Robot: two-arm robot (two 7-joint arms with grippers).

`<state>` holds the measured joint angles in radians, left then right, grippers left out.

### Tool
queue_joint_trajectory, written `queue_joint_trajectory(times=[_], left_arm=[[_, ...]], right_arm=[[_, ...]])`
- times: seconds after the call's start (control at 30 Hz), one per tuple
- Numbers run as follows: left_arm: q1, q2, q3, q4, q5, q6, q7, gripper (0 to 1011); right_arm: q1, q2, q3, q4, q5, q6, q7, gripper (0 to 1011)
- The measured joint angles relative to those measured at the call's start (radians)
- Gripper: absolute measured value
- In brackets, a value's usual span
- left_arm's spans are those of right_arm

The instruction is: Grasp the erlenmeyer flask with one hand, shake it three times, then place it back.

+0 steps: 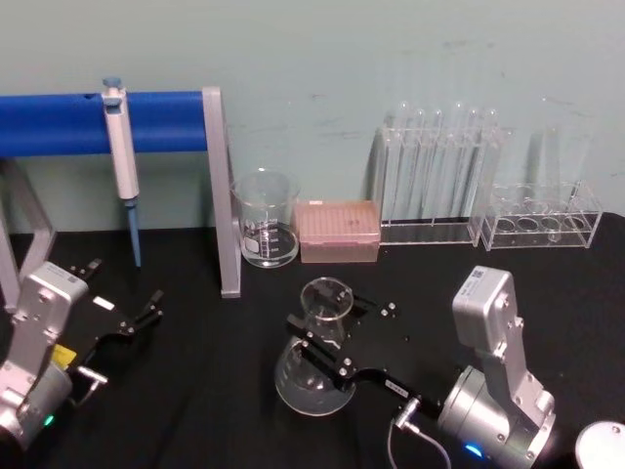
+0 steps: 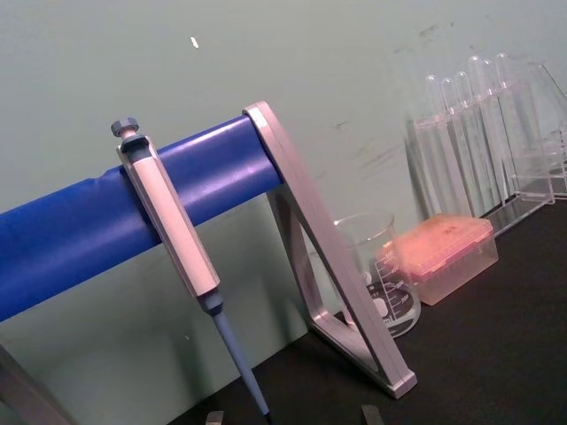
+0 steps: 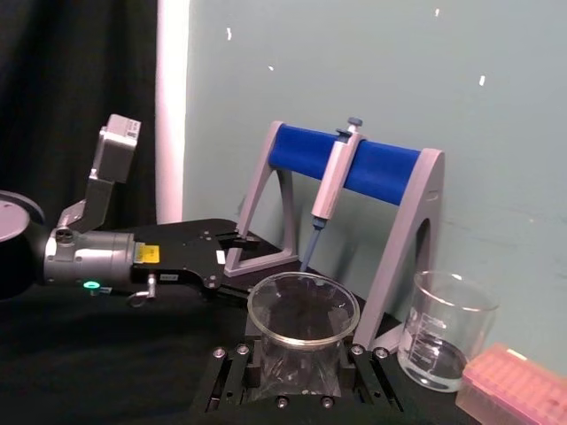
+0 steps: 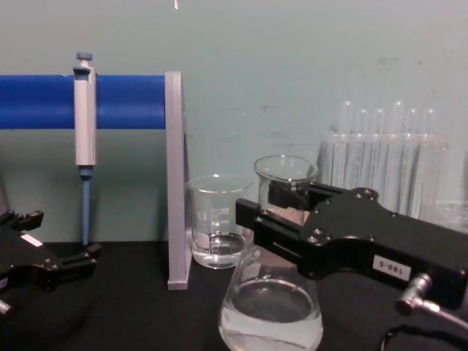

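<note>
Right end effector (image 1: 332,330) grips the erlenmeyer flask (image 1: 312,391) by its narrow neck.
Shaking calls for a firm, upright hold; left end effector (image 1: 119,291) idles, fingers spread, well apart.

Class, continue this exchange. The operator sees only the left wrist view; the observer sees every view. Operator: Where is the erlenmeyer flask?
Observer: The erlenmeyer flask sits nearer the robot than the beaker and the pink tip box.
Operator: Is it gripped?
Observer: Yes, the right gripper is shut on its neck.
Operator: And the left gripper?
Observer: Open, off to the left, apart from the flask.
</note>
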<state>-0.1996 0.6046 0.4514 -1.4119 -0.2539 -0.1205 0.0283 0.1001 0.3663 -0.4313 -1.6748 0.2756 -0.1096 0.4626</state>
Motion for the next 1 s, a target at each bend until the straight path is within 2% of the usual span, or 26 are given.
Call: queue_joint_trajectory(times=[0.4, 1.0], left_arm=[[0.000, 0.000, 0.000, 0.000, 0.000, 0.000, 0.000, 1001], [0.000, 0.000, 0.000, 0.000, 0.000, 0.000, 0.000, 1001]], right_arm=[[0.000, -0.017, 0.030, 0.014, -0.015, 0.000, -0.070, 450], [0.009, -0.068, 0.141, 0.062, -0.071, 0.051, -0.205, 451]])
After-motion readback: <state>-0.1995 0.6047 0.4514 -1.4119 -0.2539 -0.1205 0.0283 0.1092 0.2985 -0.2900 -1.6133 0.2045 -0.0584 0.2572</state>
